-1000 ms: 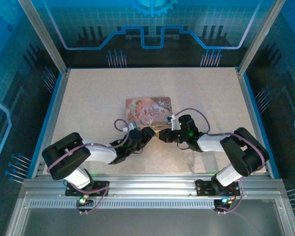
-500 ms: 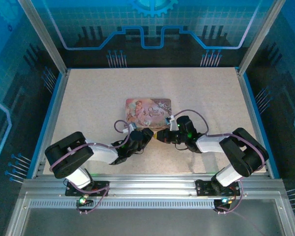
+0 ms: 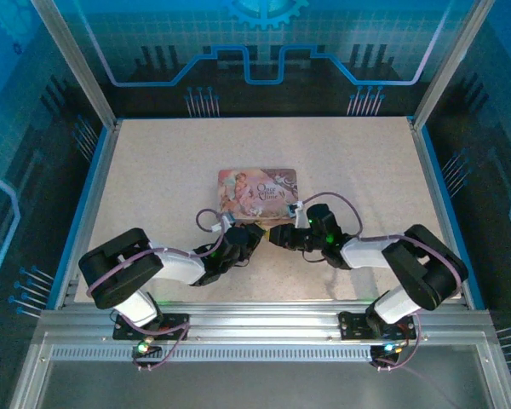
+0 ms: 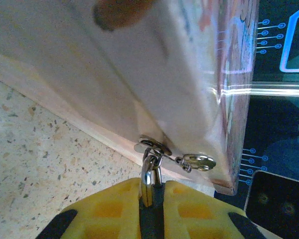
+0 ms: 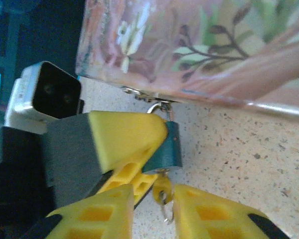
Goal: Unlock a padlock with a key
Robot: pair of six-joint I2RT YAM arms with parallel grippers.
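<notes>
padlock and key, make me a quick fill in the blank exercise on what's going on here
1. The left pincer is ____ on the padlock.
2. The right pincer has its jaws ____, one on each side of the key.
3. The padlock hangs from the clasp of the ____ tin box.
Missing words: shut; open; pink.

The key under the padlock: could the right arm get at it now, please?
Probably yes: the key hangs between the fingers of the open right tool, unobstructed, while the left tool pinches the padlock.
</notes>
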